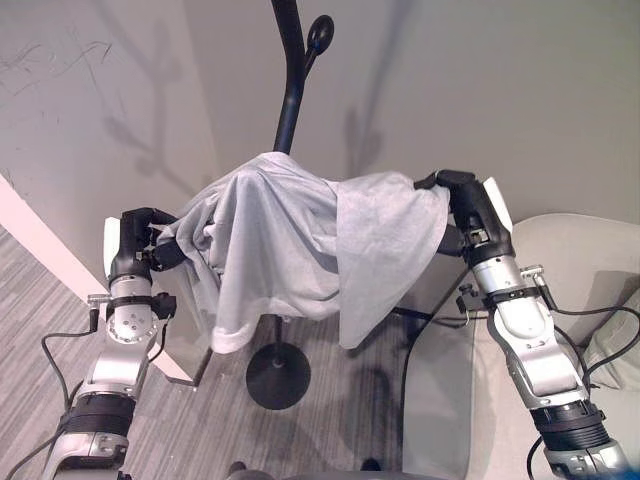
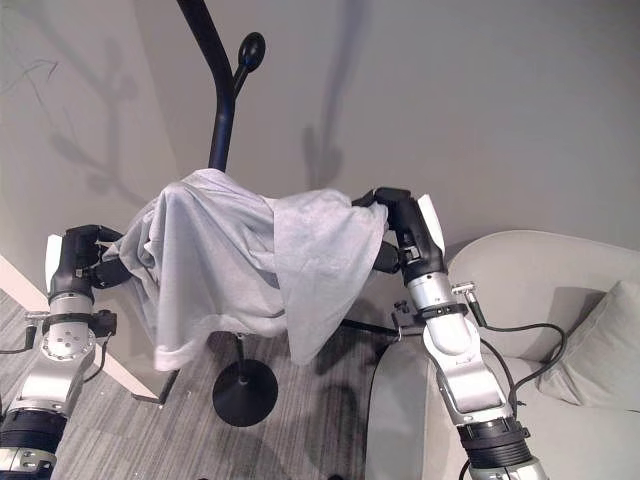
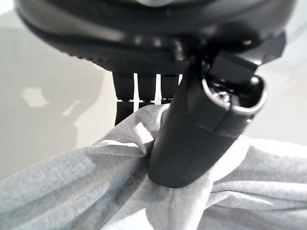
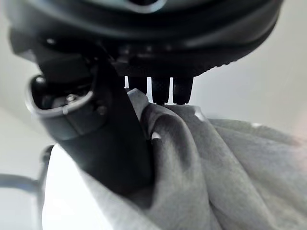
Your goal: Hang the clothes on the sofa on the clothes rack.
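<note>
Grey T-shirt [image 1: 290, 240] is being held spread between both hands, in front of the black clothes rack [image 1: 290, 95]. Left hand [image 1: 140, 245] is being clamped on one edge of the cloth: thumb and fingers pinching the fabric, as seen in the left wrist view. Right hand [image 1: 465, 205] is likewise being closed on the opposite edge, thumb pressing cloth against the fingers in its wrist view. The middle of the shirt is peaking at the rack's pole, apparently draping over a lower branch, though the branch itself is being hidden by cloth, so support cannot be confirmed. Upper hook [image 1: 320, 35] is bare. Rack base [image 1: 278, 375] is showing on the floor below the hem. Sofa [image 2: 560, 290] is lying to the right.

Progress judged: pickup and carry done; the shirt is being placed. Left: settling on a branch, release of both hands.
</note>
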Controlling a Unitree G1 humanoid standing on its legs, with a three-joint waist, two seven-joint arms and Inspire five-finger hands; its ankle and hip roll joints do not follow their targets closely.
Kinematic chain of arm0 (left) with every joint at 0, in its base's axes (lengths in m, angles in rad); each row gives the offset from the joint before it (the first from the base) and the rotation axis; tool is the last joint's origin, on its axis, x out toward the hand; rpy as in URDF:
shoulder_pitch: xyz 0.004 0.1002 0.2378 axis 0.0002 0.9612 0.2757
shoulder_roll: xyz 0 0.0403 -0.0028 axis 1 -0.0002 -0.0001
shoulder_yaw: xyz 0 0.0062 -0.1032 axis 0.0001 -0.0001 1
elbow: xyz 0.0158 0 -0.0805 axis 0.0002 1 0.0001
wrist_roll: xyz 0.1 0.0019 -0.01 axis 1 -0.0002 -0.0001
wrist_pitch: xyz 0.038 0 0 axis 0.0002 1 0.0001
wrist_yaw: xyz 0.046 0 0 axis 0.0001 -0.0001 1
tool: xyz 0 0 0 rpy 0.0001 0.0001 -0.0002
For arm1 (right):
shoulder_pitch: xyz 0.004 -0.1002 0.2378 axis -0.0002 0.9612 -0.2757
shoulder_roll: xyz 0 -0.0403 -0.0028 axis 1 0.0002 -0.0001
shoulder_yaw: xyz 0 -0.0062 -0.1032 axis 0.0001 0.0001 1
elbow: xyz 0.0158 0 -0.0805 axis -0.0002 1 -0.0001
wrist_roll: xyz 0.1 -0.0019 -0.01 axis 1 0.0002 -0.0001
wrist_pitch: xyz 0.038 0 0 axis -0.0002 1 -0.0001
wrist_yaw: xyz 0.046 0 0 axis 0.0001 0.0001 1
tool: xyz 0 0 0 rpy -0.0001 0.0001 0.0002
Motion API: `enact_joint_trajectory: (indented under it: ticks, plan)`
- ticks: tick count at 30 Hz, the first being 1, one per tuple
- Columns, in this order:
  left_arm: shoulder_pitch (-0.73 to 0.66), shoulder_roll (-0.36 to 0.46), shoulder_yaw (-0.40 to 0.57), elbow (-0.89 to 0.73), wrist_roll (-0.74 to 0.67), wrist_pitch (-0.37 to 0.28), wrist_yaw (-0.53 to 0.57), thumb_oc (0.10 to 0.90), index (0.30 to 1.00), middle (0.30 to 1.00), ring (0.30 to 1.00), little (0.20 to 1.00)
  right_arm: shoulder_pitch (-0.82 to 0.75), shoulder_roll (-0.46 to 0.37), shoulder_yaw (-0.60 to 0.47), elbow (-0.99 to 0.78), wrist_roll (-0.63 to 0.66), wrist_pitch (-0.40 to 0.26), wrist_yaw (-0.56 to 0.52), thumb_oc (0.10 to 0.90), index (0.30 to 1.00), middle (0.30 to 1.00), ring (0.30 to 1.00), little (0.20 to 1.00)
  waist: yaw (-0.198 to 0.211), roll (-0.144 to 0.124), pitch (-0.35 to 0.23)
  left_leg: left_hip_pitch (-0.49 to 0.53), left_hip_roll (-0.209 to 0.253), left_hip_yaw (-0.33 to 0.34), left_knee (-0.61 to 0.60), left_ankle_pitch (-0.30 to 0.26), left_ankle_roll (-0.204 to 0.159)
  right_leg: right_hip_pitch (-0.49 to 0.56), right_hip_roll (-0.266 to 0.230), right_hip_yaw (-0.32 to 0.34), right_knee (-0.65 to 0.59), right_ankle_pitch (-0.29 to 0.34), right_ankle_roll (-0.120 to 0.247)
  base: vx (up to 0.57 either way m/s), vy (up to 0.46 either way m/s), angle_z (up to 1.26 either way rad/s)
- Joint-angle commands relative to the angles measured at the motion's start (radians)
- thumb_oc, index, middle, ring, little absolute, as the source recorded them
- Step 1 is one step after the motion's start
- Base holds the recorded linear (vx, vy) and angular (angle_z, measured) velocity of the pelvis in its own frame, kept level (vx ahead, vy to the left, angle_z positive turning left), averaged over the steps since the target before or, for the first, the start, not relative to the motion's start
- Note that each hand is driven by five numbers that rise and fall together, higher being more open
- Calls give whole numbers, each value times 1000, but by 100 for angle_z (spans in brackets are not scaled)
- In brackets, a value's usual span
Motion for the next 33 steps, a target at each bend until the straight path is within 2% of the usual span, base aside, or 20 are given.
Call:
enact_joint_trajectory:
  ticks: [1, 7, 9, 17, 25, 33]
  plan:
    - [-38, 52, 63, -39, -21, -77, -13, 800, 900, 900, 900, 900, -14, -28, -129, -2, -16, -38, -20, 800, 900, 900, 900, 900, -29, -5, -32, -13, -63, -20, 3, -94, 73, 133, -51, -58, 16, -149, 34, 0, 0, 0]
    - [-13, 16, 80, -53, -128, -100, -28, 800, 900, 900, 900, 900, 15, 3, -145, 57, -10, -35, -32, 800, 900, 900, 900, 900, -38, 7, -27, -12, -66, -18, 3, -95, 75, 133, -55, -57, 15, -146, 33, 0, 0, 0]
    - [23, -17, 99, -75, -207, -118, -44, 800, 900, 900, 900, 900, 40, 25, -157, 98, 1, -31, -38, 800, 900, 900, 900, 900, -39, 11, -21, -14, -65, -20, 3, -94, 77, 131, -56, -59, 15, -144, 32, 0, 0, 0]
    - [169, -106, 176, -79, -362, -148, -111, 800, 900, 900, 900, 900, 125, 75, -164, 249, 25, -13, -11, 800, 900, 900, 900, 900, -31, 15, -9, -20, -66, -26, 3, -93, 79, 127, -52, -64, 16, -144, 26, 0, 0, 0]
    - [268, -186, 200, -50, -396, -144, -136, 800, 900, 900, 900, 900, 205, 118, -122, 382, -13, 12, 26, 800, 900, 900, 900, 900, -21, 12, 5, -40, -65, -43, 4, -84, 76, 122, -47, -76, 16, -143, 23, -3, 9, 7]
    - [317, -226, 191, -29, -410, -135, -149, 800, 900, 900, 900, 900, 222, 136, -119, 387, -15, 18, 28, 800, 900, 900, 900, 900, -7, 7, 16, -52, -66, -57, 4, -81, 77, 120, -48, -85, 15, -145, 22, -5, 5, 3]
